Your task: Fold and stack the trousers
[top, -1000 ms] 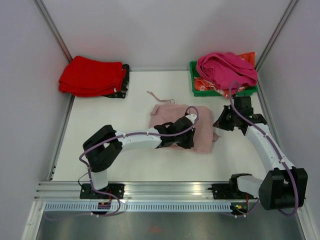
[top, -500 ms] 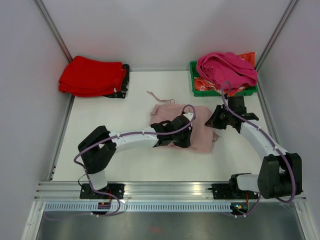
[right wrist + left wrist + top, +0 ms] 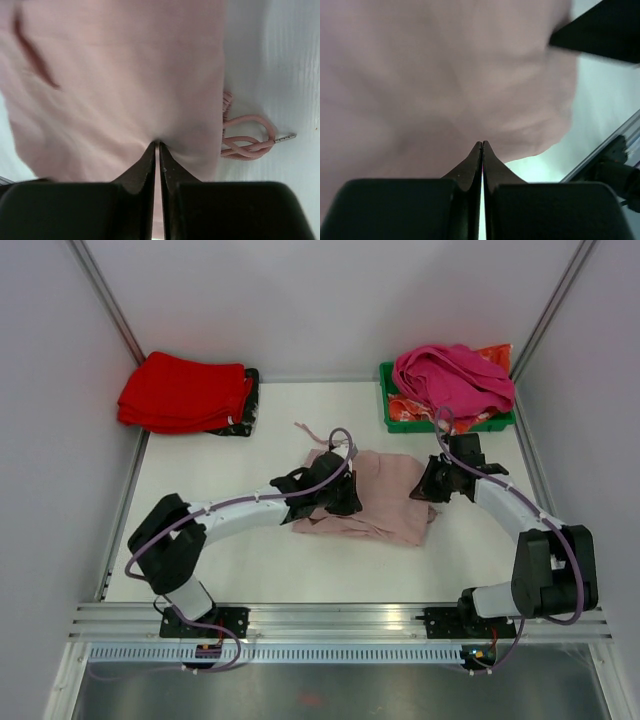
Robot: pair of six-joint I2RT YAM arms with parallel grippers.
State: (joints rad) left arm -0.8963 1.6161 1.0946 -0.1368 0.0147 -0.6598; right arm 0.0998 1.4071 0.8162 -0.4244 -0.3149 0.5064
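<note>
Moved: left arm (image 3: 240, 515) swung leftward, trousers (image 3: 385, 498) stayed in place | left fingers (image 3: 469, 169) clenched empty above fabric, blurred | right fingers (image 3: 141, 170) shut empty above trousers | cord (image 3: 244, 148) loops beside, partly hidden

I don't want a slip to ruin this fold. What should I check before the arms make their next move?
1. Left jaws closed: ok, shut above the trousers.
2. Left jaws actually pinching fabric: not ok, closed on nothing.
3. Right jaws gripping the trousers' right edge: not ok, closed on nothing above it.
4. Drawstring clear of the right jaws: ok, it lies coiled on the table beside them.
5. Trousers lying flat: not ok, rumpled.
</note>
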